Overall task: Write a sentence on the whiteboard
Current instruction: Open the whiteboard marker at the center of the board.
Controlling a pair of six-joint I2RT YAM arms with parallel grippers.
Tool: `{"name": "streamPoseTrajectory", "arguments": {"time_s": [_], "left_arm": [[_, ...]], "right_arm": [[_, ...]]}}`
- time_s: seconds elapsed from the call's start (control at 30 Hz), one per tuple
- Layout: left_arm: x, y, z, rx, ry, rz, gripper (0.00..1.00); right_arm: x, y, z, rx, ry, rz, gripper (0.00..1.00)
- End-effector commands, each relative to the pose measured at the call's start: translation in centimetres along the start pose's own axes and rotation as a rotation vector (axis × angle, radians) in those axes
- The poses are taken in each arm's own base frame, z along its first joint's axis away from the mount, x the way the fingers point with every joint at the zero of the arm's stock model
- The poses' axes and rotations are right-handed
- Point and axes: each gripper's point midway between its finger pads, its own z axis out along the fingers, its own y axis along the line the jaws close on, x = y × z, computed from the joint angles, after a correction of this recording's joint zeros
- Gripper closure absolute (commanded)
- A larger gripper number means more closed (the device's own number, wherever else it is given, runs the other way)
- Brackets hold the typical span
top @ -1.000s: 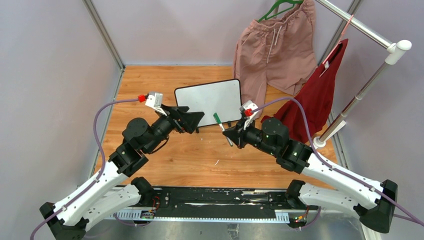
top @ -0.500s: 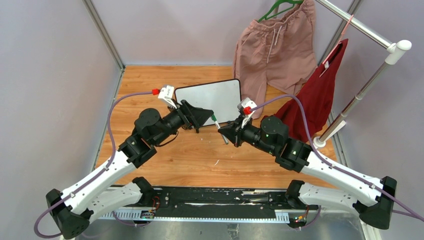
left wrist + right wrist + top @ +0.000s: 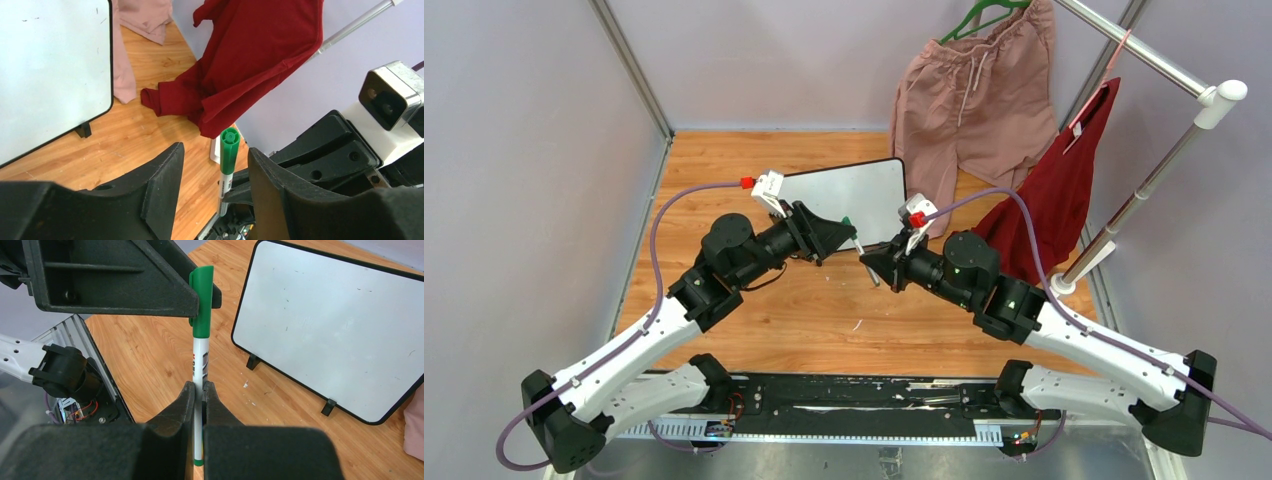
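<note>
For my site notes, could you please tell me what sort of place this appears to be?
Probably a robot test booth, not a home: a wooden table boxed in by plain walls, with a whiteboard and clothes hung on a metal rail as props.

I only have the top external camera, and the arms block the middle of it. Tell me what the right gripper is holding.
Observer: The right wrist view shows the right gripper shut on the white barrel of a green-capped marker, with the cap end pointing away from the wrist.
Operator: Say whether the left gripper has the cap.
Observer: Not yet. In the left wrist view the green cap stands inside the open jaws of the left gripper, with a gap on each side.
Operator: Report the board surface.
Observer: The small white whiteboard with the thin black frame has no writing on it, only a few tiny dark specks.
</note>
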Motion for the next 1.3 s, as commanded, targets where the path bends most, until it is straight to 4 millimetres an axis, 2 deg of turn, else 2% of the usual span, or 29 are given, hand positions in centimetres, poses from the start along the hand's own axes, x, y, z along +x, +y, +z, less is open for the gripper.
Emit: {"name": "streamPoseTrajectory", "arguments": {"time_s": [0.0, 0.4, 0.63, 0.7, 0.8, 0.9, 1.03, 1.1, 1.13, 1.17, 1.23, 1.27], "left_arm": [[-0.9, -1.8, 0.0, 0.068, -0.019, 0.005, 0.46], [-0.5, -1.9, 0.0, 0.080, -0.011, -0.004, 0.60], [-0.3, -2.0, -0.1, 0.092, -0.004, -0.009, 0.74], [-0.2, -2.0, -0.2, 0.094, -0.003, -0.013, 0.73], [0.0, -2.0, -0.2, 0.098, 0.002, -0.019, 0.65], [0.2, -2.0, -0.2, 0.100, 0.010, -0.021, 0.64], [0.1, -1.8, -0.3, 0.095, 0.001, -0.021, 0.76], [-0.1, -1.8, -0.5, 0.092, -0.009, -0.019, 0.88], [-0.1, -1.8, -0.5, 0.091, -0.013, -0.018, 0.94], [-0.2, -1.8, -0.6, 0.090, -0.016, -0.018, 1.00], [-0.2, -1.7, -0.8, 0.090, -0.021, -0.020, 1.00], [-0.2, -1.7, -0.9, 0.091, -0.022, -0.020, 1.00]], "right_arm": [[-2.3, 0.9, 0.0, -0.019, -0.054, -0.013, 1.00], [-2.2, 1.2, 0.1, -0.022, -0.045, -0.016, 1.00], [-2.3, 1.3, 0.1, -0.023, -0.047, -0.016, 1.00], [-2.4, 1.3, 0.1, -0.024, -0.049, -0.016, 1.00], [-2.4, 1.4, 0.1, -0.024, -0.051, -0.016, 1.00], [-2.4, 1.4, 0.1, -0.024, -0.050, -0.016, 1.00], [-2.3, 1.5, 0.2, -0.027, -0.047, -0.016, 1.00], [-2.2, 1.6, 0.2, -0.031, -0.043, -0.015, 1.00], [-2.2, 1.7, 0.2, -0.033, -0.042, -0.006, 0.97], [-2.3, 1.7, 0.3, -0.032, -0.043, 0.006, 0.86], [-2.6, 2.0, 0.4, -0.040, -0.055, 0.038, 0.59], [-2.7, 2.2, 0.4, -0.048, -0.062, 0.052, 0.50]]}}
